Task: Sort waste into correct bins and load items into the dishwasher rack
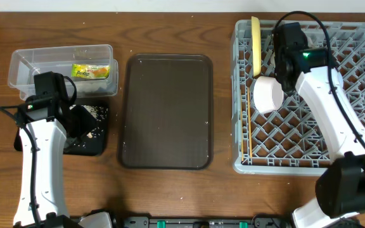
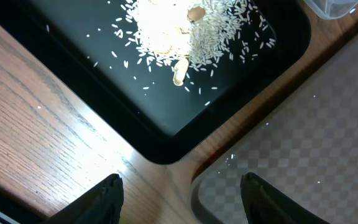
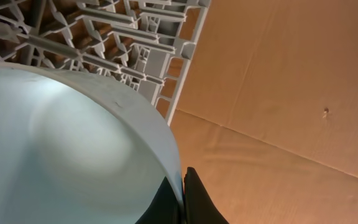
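My right gripper [image 1: 281, 77] is shut on the rim of a pale, light blue bowl [image 1: 268, 95] and holds it on its side over the middle of the grey dishwasher rack [image 1: 284, 166]. The right wrist view shows the fingers [image 3: 184, 186] pinching the bowl's rim [image 3: 61, 155] above the rack. A yellow plate [image 1: 256, 44] stands upright in the rack and chopsticks [image 1: 248, 126] lie along its left side. My left gripper [image 2: 182, 186] is open and empty by the corner of the black tray [image 2: 160, 152], which holds rice scraps [image 2: 166, 31]. The wrapper [image 1: 90, 71] lies in the clear box [image 1: 24, 63].
The large dark brown serving tray [image 1: 166, 114] lies in the middle, with a few grains on it, and its corner shows in the left wrist view [image 2: 303, 155]. The black tray [image 1: 84, 147] sits just below the clear box. Bare wooden table lies beside the rack [image 3: 278, 124].
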Controlling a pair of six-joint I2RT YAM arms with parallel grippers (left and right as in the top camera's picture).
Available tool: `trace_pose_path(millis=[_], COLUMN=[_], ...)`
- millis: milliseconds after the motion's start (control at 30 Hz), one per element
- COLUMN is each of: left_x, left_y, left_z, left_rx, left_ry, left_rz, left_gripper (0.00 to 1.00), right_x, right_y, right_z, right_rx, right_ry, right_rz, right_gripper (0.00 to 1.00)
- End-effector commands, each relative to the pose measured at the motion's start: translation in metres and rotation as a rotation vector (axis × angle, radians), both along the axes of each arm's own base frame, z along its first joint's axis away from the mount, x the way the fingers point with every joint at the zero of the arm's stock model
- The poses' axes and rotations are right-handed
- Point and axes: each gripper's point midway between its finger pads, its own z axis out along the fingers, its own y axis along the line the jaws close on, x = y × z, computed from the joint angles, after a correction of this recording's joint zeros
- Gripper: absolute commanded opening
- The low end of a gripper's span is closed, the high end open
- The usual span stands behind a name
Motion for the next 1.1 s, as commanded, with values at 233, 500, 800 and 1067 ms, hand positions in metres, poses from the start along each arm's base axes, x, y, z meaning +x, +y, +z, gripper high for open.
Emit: trace_pose_path(millis=[233,500,800,1067], left_x=[-0.002,-0.002,-0.002,-0.002], left_y=[0.001,0.001,0.001,0.001], left_z=[-0.002,-0.002,-0.002,-0.002], left_rx=[-0.001,-0.002,-0.002,-0.002], left_ry=[0.009,0.008,0.009,0.008], left_rz=[0.009,0.009,0.009,0.009], left_gripper=[0.64,0.63,0.63,0.63], right_x=[0.003,0.004,0.003,0.005], right_y=[-0.012,-0.003,-0.011,-0.036], right_z=[-0.006,-0.014,0.004,0.023], right_rx=[-0.068,-0.035,-0.132,-0.237], right_ry=[-0.11,-0.171,-0.232,-0.267], right_rz=[-0.124,-0.15,-0.176,-0.226], right_gripper=[0.01,0.01,0.01,0.01])
